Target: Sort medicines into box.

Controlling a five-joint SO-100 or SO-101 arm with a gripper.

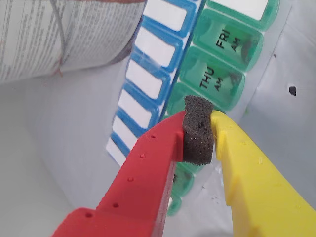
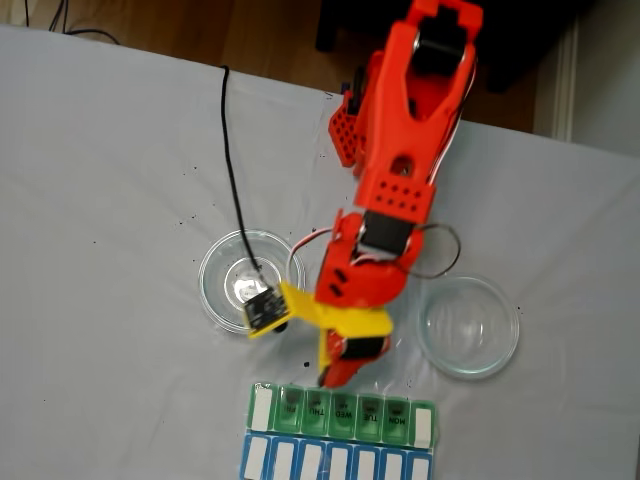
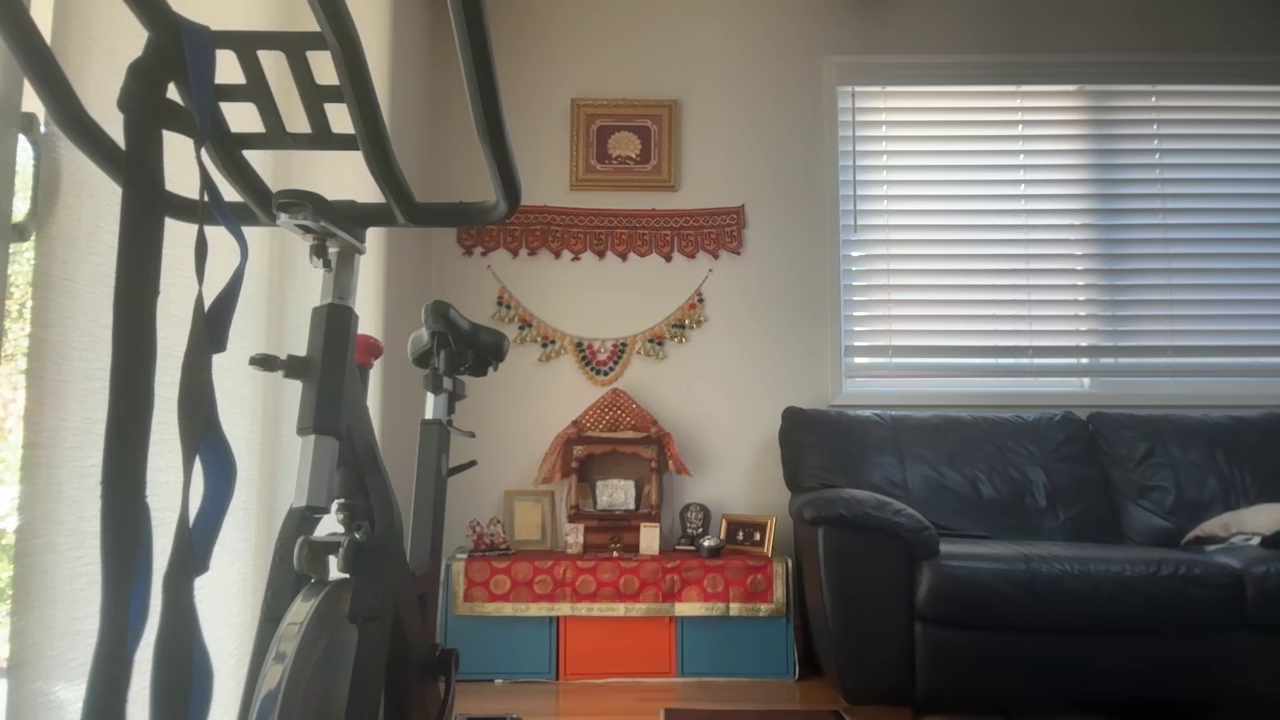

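The end effector was parked right over the green row of the box, nose down at the compartments next to the lid marked THU AM. It had one red finger and one yellow finger, with a dark foam pad stuck on the red one. The pad sat nearly against the yellow tip, so the fingers were almost closed, and I couldn't make out anything pinched between them. No balls were visible anywhere either, so can't say where those were.

From the fixed view, the box lay along the near edge of the white-covered counter, green lids in a row, with the blue-lidded row touching it on the side closest to the camera. The end effector hung just above the green row's back edge. Two clear glass dishes sat either side of the arm: one on the left with a black cable running over it, one on the right. Both looked empty as far as I could tell.

The other view was just a living room: an exercise bike and a dark sofa.
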